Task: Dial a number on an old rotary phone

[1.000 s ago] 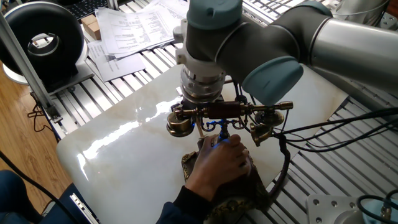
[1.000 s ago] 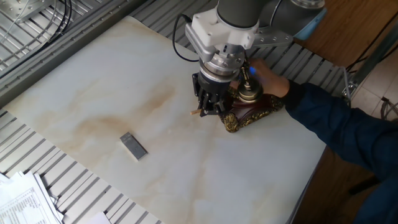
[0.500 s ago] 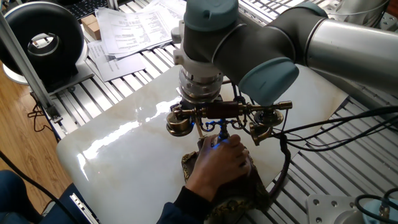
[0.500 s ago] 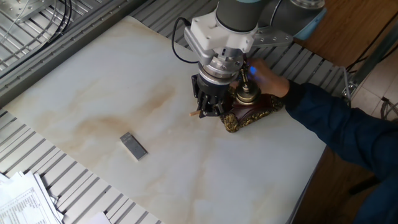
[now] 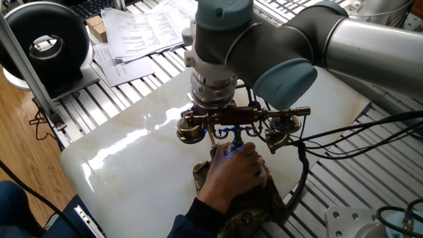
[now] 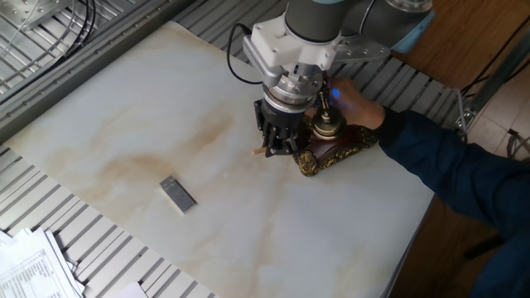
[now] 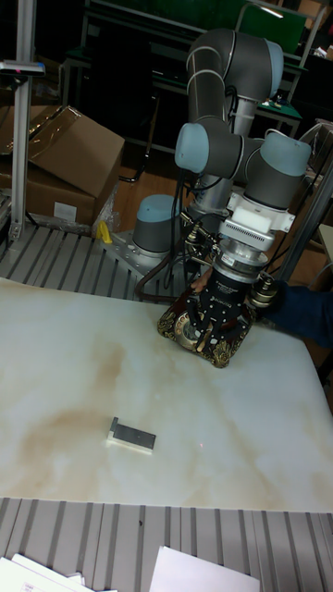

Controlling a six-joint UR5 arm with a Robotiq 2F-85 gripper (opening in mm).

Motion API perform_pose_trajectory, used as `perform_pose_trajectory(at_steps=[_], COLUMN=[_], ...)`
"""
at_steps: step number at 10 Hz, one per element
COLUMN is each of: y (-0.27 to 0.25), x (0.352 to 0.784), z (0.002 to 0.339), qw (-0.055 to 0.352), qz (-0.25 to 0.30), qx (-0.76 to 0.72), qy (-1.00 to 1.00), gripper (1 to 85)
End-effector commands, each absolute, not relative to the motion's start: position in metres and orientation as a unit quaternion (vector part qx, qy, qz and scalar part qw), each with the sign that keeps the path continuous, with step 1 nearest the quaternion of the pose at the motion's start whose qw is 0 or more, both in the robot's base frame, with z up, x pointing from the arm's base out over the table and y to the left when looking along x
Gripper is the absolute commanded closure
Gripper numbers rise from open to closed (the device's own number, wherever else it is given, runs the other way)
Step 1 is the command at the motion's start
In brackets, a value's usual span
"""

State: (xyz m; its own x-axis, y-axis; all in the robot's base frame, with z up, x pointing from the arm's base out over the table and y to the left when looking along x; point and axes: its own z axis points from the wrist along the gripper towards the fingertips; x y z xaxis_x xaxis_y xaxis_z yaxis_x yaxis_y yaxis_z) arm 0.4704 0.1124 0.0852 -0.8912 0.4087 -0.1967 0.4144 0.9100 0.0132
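The bench (image 6: 124, 124) has a glossy, smooth, marble-like pale top with tan veining, framed by ribbed bare-metal rails. The old rotary phone (image 5: 238, 122) looks of tarnished, ornate brass with a dark maroon handset bar. The arm (image 5: 277, 46) wears matt grey metal with smooth pale-blue plastic caps. A small grey block (image 6: 178, 193) looks dull metal. Paper sheets (image 5: 142, 30) lie matt.

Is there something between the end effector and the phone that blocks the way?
Nothing visible does. The end effector is directly over the phone dial. A person's hand holds the phone base from the opposite side, not in the path.
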Motion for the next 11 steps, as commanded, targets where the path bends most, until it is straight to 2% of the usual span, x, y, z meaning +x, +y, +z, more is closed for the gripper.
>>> perform_pose_trajectory(at_steps=[1,11], y=[0.1148,0.1147], x=[0.4702,0.4690], z=[0.0846,0.0850], qw=[0.096,0.095], qz=[-0.009,-0.008], qx=[0.216,0.212], qy=[0.972,0.973], gripper=[84.3,84.3])
